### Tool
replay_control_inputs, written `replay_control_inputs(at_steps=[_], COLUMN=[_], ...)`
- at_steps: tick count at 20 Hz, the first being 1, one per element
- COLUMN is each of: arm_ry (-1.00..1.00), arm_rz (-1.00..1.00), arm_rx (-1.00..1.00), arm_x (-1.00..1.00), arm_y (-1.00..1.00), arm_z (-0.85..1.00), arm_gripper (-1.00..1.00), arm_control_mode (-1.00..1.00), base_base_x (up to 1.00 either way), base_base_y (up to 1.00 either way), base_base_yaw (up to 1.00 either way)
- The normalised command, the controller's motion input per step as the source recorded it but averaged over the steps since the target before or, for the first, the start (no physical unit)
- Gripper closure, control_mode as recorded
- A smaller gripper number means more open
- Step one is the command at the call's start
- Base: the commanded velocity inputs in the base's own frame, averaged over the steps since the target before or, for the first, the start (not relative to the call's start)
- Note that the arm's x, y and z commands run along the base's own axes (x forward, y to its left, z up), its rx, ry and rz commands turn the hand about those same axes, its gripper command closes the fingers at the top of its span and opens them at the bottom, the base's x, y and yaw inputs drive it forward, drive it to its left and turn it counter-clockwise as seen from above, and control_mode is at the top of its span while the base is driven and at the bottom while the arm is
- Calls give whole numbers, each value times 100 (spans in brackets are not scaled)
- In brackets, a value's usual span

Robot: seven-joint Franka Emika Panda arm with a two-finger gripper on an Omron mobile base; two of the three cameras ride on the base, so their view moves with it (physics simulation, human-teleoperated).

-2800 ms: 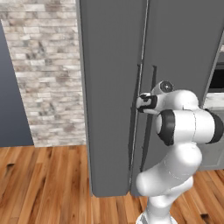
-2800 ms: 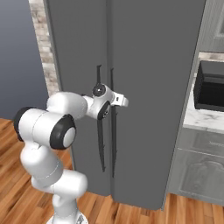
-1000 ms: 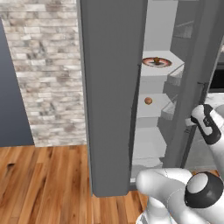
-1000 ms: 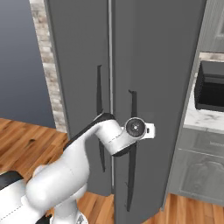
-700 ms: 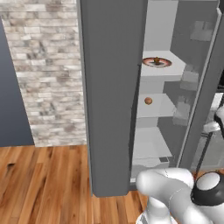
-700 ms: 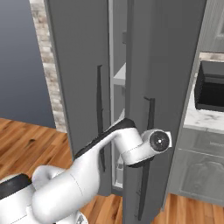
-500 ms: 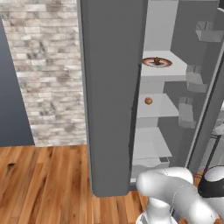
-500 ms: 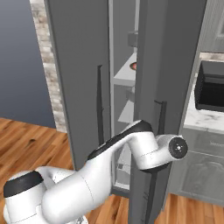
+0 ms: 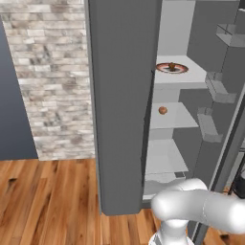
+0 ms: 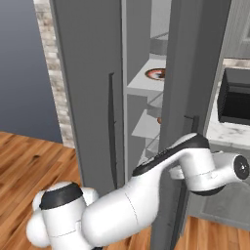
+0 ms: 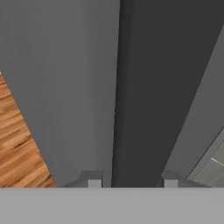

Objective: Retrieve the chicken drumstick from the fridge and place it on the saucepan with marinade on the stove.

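Right fridge door (image 10: 195,63) swung further open since earlier frame, arm following out right. Gripper (image 11: 130,181) jaws straddle dark door edge; gripping or loose, cannot tell. Risk: door swings back if let go early, blocks reach. Chicken drumstick (image 9: 162,110) on middle fridge shelf (image 9: 179,117).
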Motion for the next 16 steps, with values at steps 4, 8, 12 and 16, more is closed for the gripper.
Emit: replay_control_inputs(at_steps=[4, 8, 12, 16], arm_ry=[0, 0, -5, -19], arm_rz=[18, 18, 6, -5], arm_rx=[0, 0, 0, 0], arm_x=[-8, -36, -99, -100], arm_y=[-13, -1, 8, 51], arm_z=[-2, 0, 0, 0], arm_gripper=[-100, -100, -100, -100], arm_control_mode=[-100, -100, -100, -100], base_base_x=[0, 0, 0, 0], base_base_y=[0, 0, 0, 0], base_base_yaw=[0, 0, 0, 0])
